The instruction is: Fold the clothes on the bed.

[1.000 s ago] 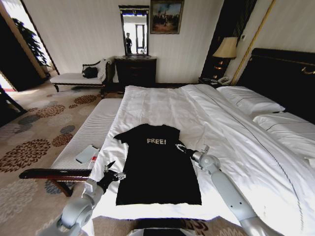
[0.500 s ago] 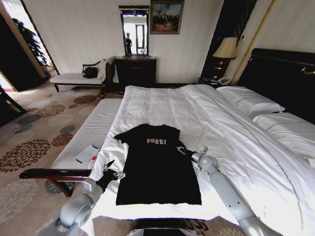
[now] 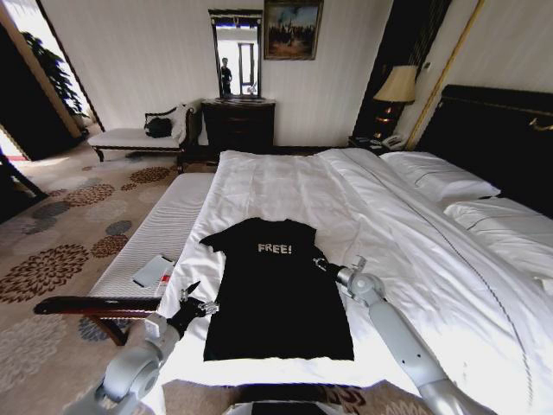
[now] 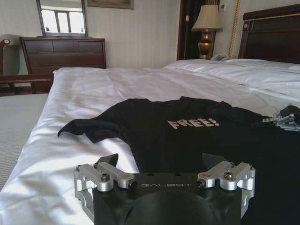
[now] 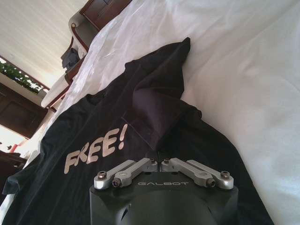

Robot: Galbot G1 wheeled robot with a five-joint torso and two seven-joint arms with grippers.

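The black T-shirt (image 3: 276, 294) with white "FREE!" lettering lies flat, chest up, near the foot of the white bed (image 3: 285, 186). My left gripper (image 3: 192, 298) stands open at the shirt's left edge, low over the sheet, its fingers spread wide in the left wrist view (image 4: 161, 161). My right gripper (image 3: 321, 264) sits at the shirt's right sleeve. In the right wrist view it (image 5: 158, 159) is shut on the T-shirt (image 5: 93, 122), and the sleeve fabric rises in a bunched fold just ahead of it. The left wrist view shows the right gripper (image 4: 281, 121) at the shirt's (image 4: 187, 140) far edge.
A white-cushioned bench (image 3: 147, 238) runs along the bed's left side with a grey slab (image 3: 153, 271) on it and a dark wooden rail (image 3: 95, 304) at its near end. Pillows (image 3: 436, 177) and the dark headboard (image 3: 492, 130) lie far right. Open sheet stretches beyond the shirt.
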